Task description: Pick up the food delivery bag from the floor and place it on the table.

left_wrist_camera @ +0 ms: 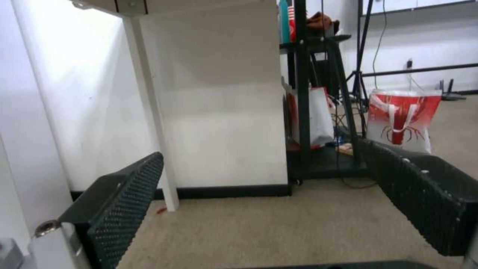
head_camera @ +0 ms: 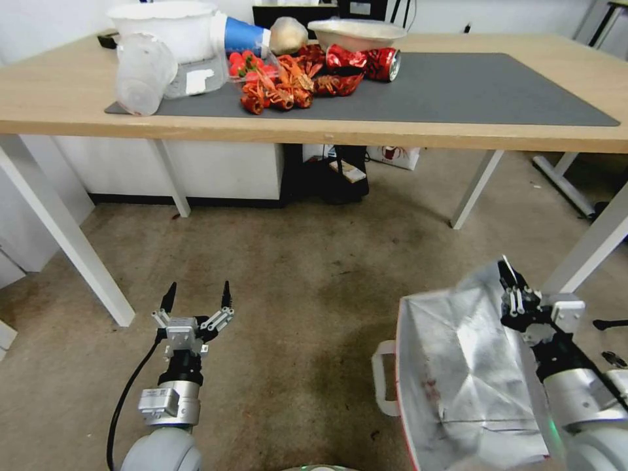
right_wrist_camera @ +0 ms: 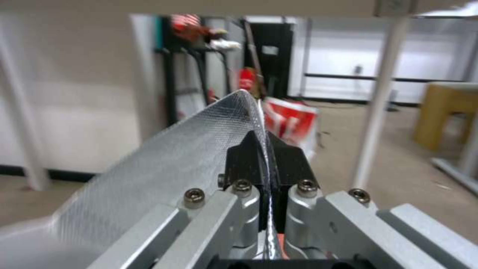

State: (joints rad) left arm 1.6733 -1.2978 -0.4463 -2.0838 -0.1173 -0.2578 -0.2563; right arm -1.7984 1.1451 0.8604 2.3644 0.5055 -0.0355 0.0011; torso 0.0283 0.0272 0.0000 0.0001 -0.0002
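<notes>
The food delivery bag is at the lower right of the head view, mouth open, with its silver foil lining showing and a white loop handle on its left side. My right gripper is shut on the bag's upper right rim. In the right wrist view the black fingers pinch the foil edge between them. My left gripper hovers open over the beige floor, left of the bag and apart from it. The light-wood table with its grey mat stands ahead.
White tubs, a clear cup, red shells, a crushed red can and a bowl crowd the mat's left half. White table legs flank the floor space. A small white bag with red print sits beyond the table.
</notes>
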